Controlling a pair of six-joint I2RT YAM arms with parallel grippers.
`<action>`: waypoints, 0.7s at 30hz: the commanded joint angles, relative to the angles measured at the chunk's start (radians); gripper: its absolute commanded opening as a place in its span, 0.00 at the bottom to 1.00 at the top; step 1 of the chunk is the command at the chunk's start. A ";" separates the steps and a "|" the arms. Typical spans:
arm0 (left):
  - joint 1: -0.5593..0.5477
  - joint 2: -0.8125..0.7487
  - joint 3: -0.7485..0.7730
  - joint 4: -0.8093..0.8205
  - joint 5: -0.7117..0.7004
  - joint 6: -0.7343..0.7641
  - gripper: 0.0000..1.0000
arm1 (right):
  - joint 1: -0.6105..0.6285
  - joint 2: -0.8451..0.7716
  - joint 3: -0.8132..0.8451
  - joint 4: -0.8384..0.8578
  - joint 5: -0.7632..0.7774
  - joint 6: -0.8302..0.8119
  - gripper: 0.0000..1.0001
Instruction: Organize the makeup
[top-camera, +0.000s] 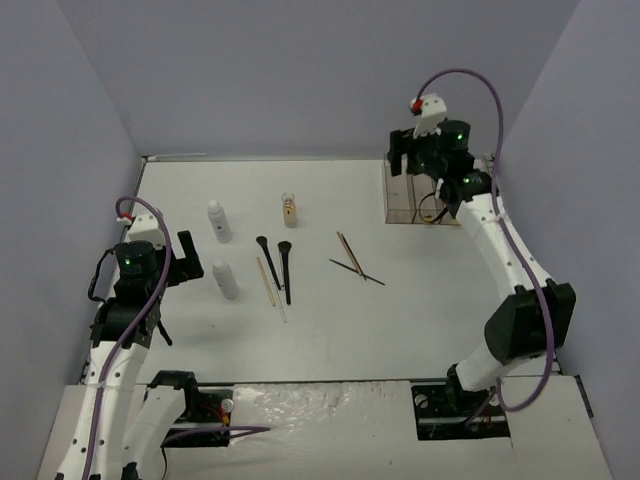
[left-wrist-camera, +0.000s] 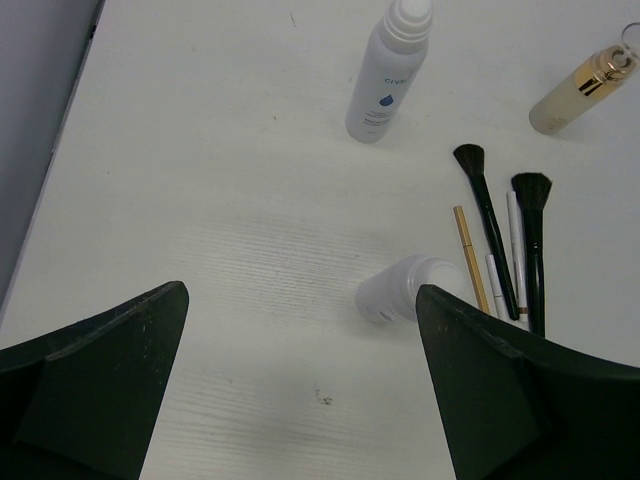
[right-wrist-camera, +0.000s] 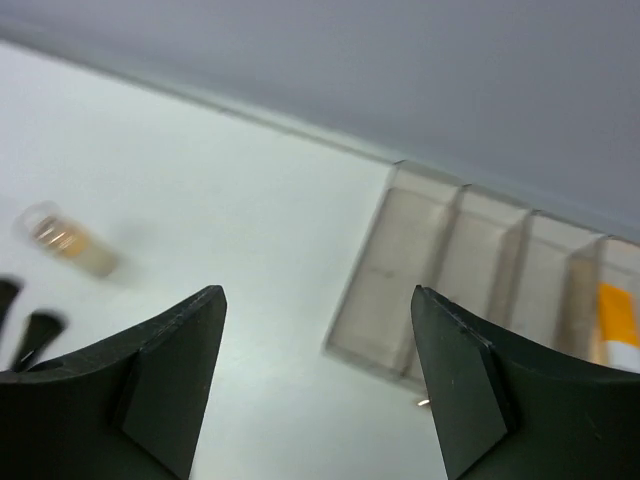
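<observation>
On the table (top-camera: 450, 300), two white bottles (top-camera: 218, 220), a glass bottle (top-camera: 290, 208), brushes (top-camera: 285, 262) and pencils (top-camera: 356, 265) sit left of the box (top-camera: 410, 195). Both claws gape empty: left gripper (left-wrist-camera: 300, 295) near the bottles, right gripper (right-wrist-camera: 317, 295) above the box, which holds perhaps an orange tube (right-wrist-camera: 620, 318).

This is a robotics lab test cell. A bare white bench (top-camera: 400, 320) is closed in on 3 sides by plain lilac-grey walls (top-camera: 300, 80). 2 white robot arms, the left arm (top-camera: 110, 350) and the right arm (top-camera: 490, 225), are bolted at its near edge. Purple cables (top-camera: 460, 71) loop off them, and green status lights (top-camera: 130, 257) glow on them. Only makeup (top-camera: 225, 279) and a clear 4-compartment box (top-camera: 400, 190) lie on the bench.
</observation>
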 joint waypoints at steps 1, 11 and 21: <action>0.004 -0.009 0.050 0.069 0.038 0.012 0.97 | 0.151 -0.105 -0.221 -0.030 -0.009 0.071 0.71; 0.023 0.019 0.047 0.083 0.099 0.004 0.97 | 0.356 -0.135 -0.622 0.176 0.054 0.165 0.61; 0.024 0.034 0.047 0.079 0.080 0.003 0.97 | 0.369 -0.041 -0.590 0.188 0.057 0.155 0.46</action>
